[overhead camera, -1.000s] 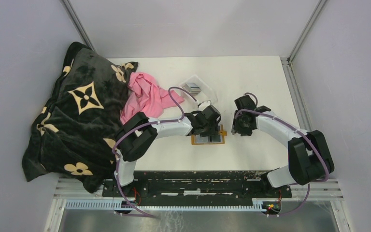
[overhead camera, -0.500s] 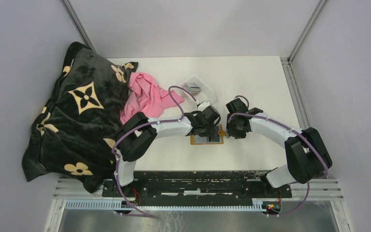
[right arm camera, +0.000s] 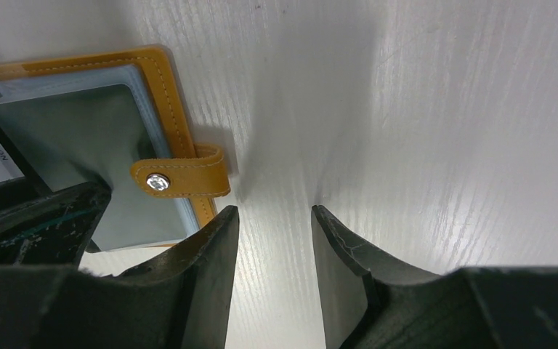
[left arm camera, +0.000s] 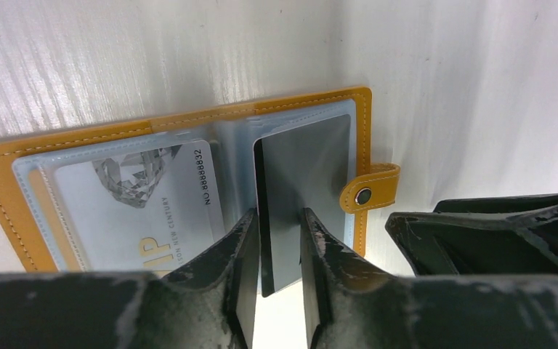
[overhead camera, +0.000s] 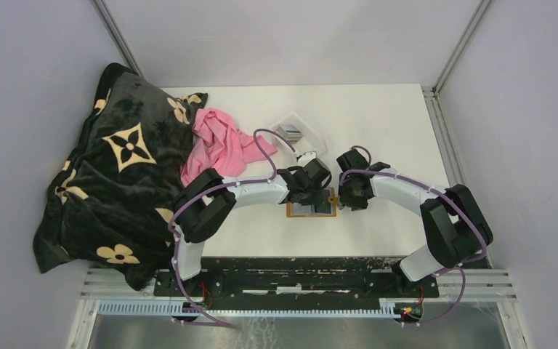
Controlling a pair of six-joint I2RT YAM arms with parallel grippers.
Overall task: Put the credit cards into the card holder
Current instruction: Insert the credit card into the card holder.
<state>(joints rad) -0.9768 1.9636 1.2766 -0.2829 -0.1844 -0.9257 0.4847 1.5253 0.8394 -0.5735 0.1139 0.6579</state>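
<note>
The orange card holder (left arm camera: 80, 138) lies open on the white table, under my left gripper (overhead camera: 312, 195) in the top view. Its left panel holds a pale card (left arm camera: 138, 196). A dark grey credit card (left arm camera: 305, 167) lies on the right panel, its near end sticking out past the holder's edge. My left gripper (left arm camera: 276, 218) stands narrowly open over that card's left edge, gripping nothing. My right gripper (right arm camera: 272, 211) is open and empty over bare table, just right of the holder's snap tab (right arm camera: 178, 179). More credit cards (overhead camera: 289, 131) sit in a clear tray.
The clear plastic tray (overhead camera: 306, 129) stands behind the holder. A pink cloth (overhead camera: 214, 145) and a large dark flowered blanket (overhead camera: 109, 174) fill the left side. My two grippers are close together, only the left one over the holder.
My right gripper has moved left, up to the holder's right edge. My left gripper and the holder have hardly moved.
</note>
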